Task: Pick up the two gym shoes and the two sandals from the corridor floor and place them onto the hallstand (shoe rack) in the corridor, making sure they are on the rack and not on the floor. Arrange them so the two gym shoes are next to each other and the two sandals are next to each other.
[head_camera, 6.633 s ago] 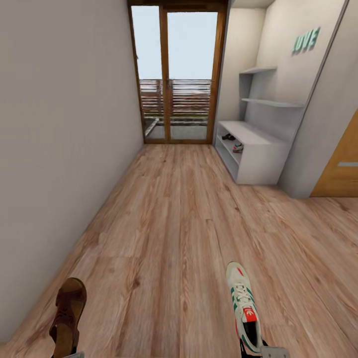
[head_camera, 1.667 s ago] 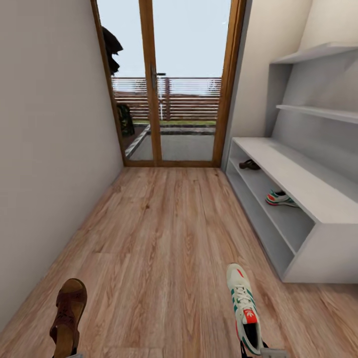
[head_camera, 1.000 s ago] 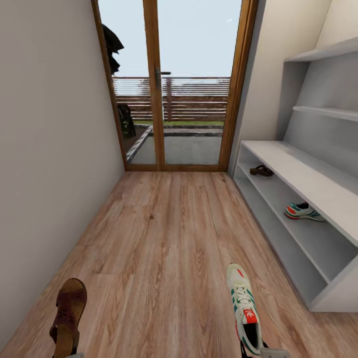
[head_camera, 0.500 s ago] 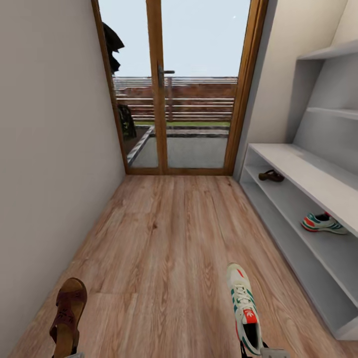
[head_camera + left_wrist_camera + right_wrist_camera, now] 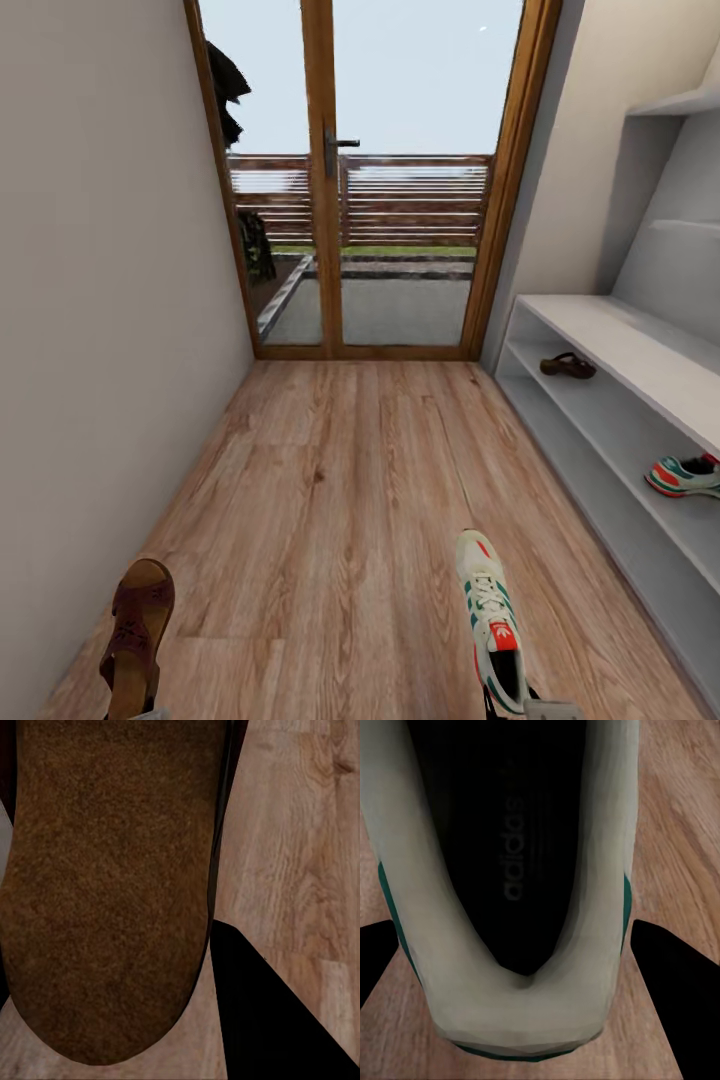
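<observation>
L gripper (image 5: 187,1020) clamps 1 sandal (image 5: 135,635), R gripper (image 5: 521,945) clamps 1 gym shoe (image 5: 490,620), both carried above the floor (image 5: 350,470). Bench (image 5: 620,345) right already holds 1 sandal (image 5: 567,366), 1 gym shoe (image 5: 685,476). Risk: overshooting it.

Glass door (image 5: 400,180) w/ wood frame, fence (image 5: 410,200) beyond.

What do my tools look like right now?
The right tool has plain matte black, wedge-shaped fingers and a pale grey body edge in the head view. The left tool has a black finger too. No cables or markings visible.
</observation>
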